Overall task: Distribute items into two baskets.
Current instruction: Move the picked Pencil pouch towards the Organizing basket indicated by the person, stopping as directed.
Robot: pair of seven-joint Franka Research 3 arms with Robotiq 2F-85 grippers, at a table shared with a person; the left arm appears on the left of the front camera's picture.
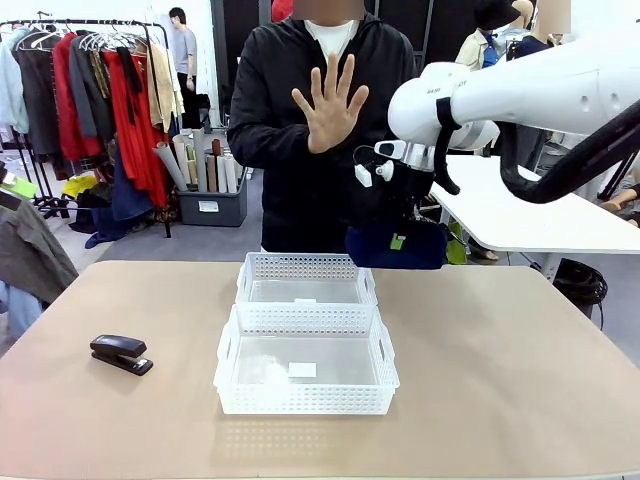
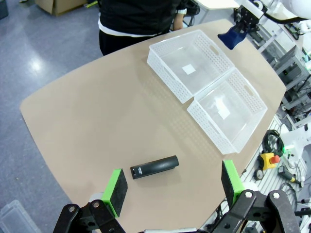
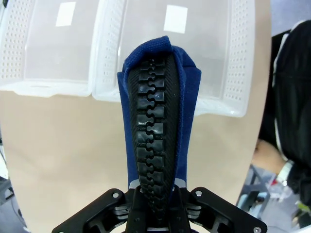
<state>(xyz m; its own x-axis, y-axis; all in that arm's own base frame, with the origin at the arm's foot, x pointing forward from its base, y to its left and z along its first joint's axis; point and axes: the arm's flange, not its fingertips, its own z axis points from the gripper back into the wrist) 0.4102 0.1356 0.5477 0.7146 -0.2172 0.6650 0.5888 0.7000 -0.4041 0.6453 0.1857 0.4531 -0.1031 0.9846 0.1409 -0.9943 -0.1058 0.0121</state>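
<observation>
Navy cloth, soft and slumped, marks the pouch (image 1: 395,245) in the front view. It hangs clear of the tan table (image 1: 500,350), pinched from above by the right gripper (image 1: 399,226), at about two o'clock from the far basket (image 1: 300,266). Whether it sits over that basket's corner or just outside the rim is hard to tell from here. The near basket (image 1: 305,400) touches the far one end to end. Both are white plastic with perforated lattice walls, and each has a pale sticker on its smooth floor. The stapler (image 1: 121,353), small, black and glossy, lies flat on the table at nine o'clock from the near basket, well apart from it. A person's open hand (image 1: 330,103) is raised palm-out at twelve o'clock.

From the left wrist, the left gripper (image 2: 172,183) stands wide apart, its green pads (image 2: 115,187) holding nothing. The stapler (image 2: 154,166) lies below between them. The two baskets (image 2: 209,128) (image 2: 165,77) sit toward two o'clock.

From the right wrist, the jaws are clamped tight on the pouch (image 3: 187,97), whose chunky black zipper (image 3: 153,131) runs up the middle. Its tip overlaps the right-hand basket (image 3: 238,53), and the other basket (image 3: 14,48) lies at ten o'clock.
</observation>
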